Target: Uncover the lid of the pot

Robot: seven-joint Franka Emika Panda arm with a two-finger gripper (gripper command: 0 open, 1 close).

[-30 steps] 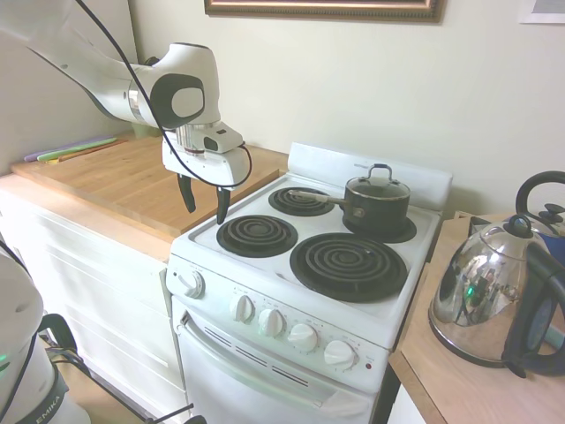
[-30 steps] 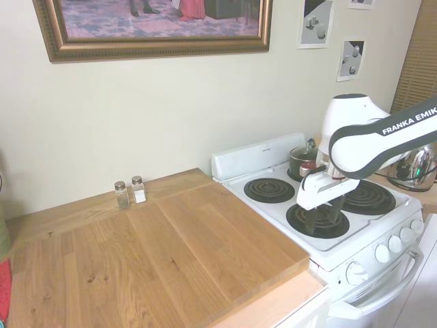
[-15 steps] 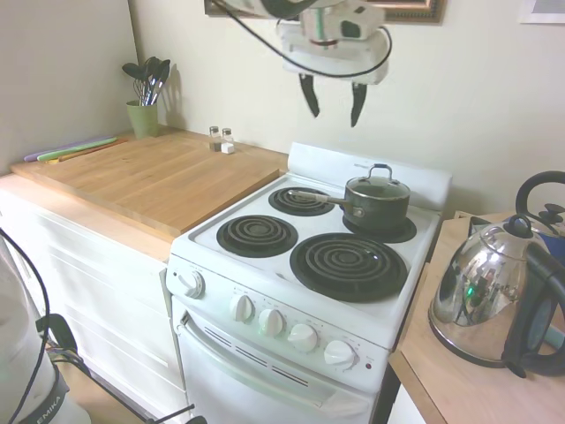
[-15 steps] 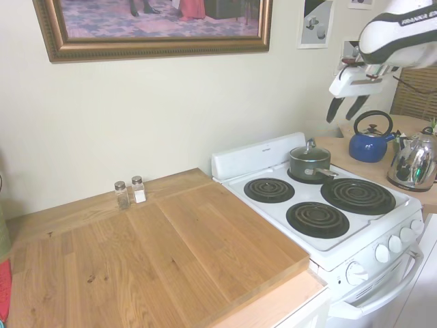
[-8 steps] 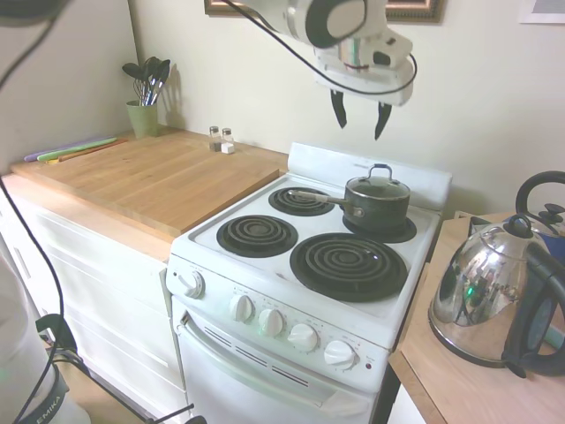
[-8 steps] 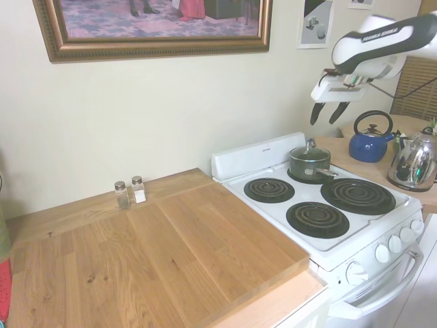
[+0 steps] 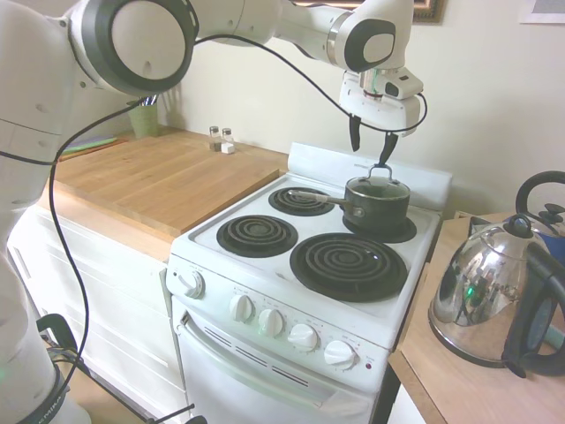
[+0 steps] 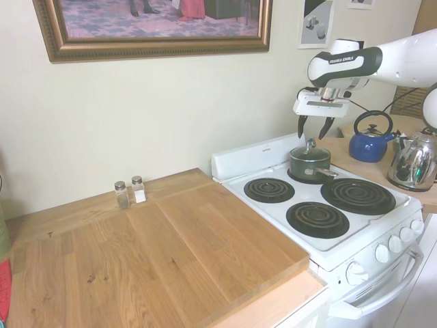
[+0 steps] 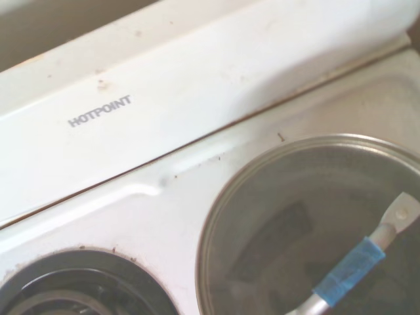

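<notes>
The small dark pot (image 7: 378, 208) stands on the stove's back right coil, its long handle pointing toward the back left coil. The glass lid (image 7: 378, 187) sits on it, loop handle up. My gripper (image 7: 371, 152) hangs open just above the lid's loop, fingers pointing down, touching nothing. From the other side the gripper (image 8: 312, 134) sits over the pot (image 8: 309, 165) and the lid (image 8: 308, 152). Up close, the wrist view catches the lid (image 9: 289, 210) with its metal rim and a blue-taped strip of its handle (image 9: 354, 270).
The white stove's raised back panel (image 7: 410, 177) runs right behind the pot. A chrome kettle (image 7: 481, 296) and a blue kettle (image 8: 369, 145) stand on the counter beside the stove. Salt and pepper shakers (image 8: 130, 193) are on the wooden counter (image 8: 157, 260).
The gripper has swung from the stove's front left corner up high, then come down over the pot. It stays open. Pot and lid have not moved.
</notes>
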